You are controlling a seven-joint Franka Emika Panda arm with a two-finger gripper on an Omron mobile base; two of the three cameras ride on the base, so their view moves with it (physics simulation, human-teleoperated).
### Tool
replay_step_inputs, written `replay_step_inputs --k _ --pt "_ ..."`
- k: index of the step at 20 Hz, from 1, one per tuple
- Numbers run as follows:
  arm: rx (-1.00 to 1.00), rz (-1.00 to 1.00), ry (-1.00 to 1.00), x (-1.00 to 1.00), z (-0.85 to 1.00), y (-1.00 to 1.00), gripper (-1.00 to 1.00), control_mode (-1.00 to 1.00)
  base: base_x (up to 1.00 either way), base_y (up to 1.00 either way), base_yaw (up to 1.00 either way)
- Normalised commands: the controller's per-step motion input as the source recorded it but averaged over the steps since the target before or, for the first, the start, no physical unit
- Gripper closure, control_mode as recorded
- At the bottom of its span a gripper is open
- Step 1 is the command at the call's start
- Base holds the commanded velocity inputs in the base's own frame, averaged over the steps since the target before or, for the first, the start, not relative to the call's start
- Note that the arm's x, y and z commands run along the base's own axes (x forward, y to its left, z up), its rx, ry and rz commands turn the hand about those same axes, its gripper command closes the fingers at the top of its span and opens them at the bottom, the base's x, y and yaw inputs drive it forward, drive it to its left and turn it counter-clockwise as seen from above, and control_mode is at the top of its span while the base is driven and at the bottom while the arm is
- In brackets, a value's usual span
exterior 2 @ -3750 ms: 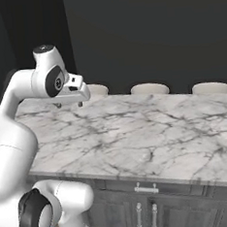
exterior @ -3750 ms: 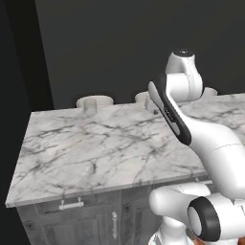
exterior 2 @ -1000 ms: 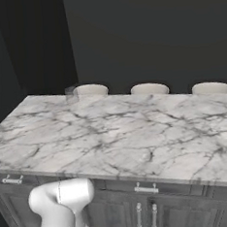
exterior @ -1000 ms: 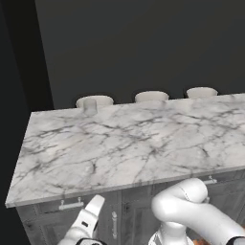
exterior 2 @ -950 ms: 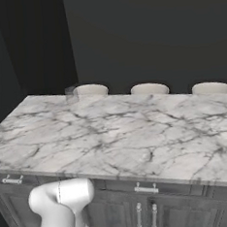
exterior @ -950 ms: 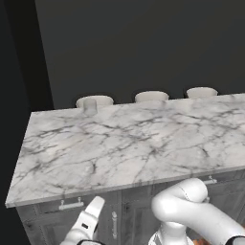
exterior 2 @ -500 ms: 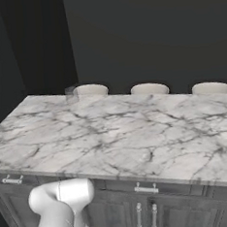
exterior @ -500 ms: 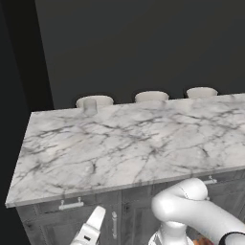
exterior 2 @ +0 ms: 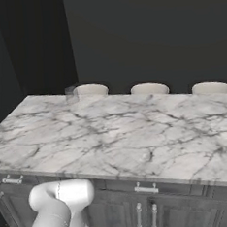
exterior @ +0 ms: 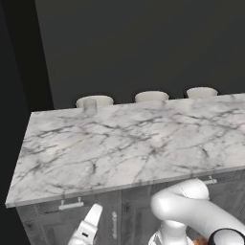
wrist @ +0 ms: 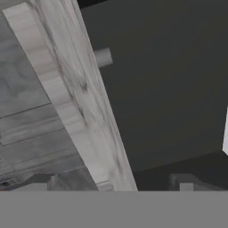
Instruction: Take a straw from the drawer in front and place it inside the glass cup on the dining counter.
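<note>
The glass cup (exterior: 90,106) (exterior 2: 71,95) stands at the far left corner of the dining counter (exterior: 143,143) (exterior 2: 126,129). Under the counter's front edge the drawer (exterior: 72,204) (exterior 2: 11,181) sits shut, with its silver bar handle showing. The straw is hidden. My arm (exterior: 186,208) (exterior 2: 58,208) bends down in front of the cabinets, and the hand (exterior: 89,228) hangs just below the drawer. In the hand view my gripper (wrist: 111,185) is open, fingertips (wrist: 42,181) wide apart with nothing between them, close to the marble counter's edge, with the glass cup in view.
Three round pale stool seats (exterior: 152,96) (exterior 2: 150,89) line the counter's far side against a dark wall. More drawers and doors with silver handles (exterior 2: 145,188) (exterior: 209,181) run along the cabinet front. A dark panel (wrist: 164,89) lies right of the marble counter.
The arm has swung from above the counter down to the cabinet front. Over the last second the hand shifted a little left. The jaws stayed open.
</note>
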Motion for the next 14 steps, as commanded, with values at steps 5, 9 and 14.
replay_step_inputs --k 5,9,14 --pt "0.00 0.03 0.06 0.25 -0.25 0.19 -1.00 -1.00 0.00 0.00 0.00" --pt "0.00 0.07 0.01 0.12 -0.37 0.19 -1.00 -1.00 0.00 0.00 0.00" --pt "-0.01 0.07 0.00 0.13 -0.34 0.15 -1.00 -1.00 0.00 0.00 0.00"
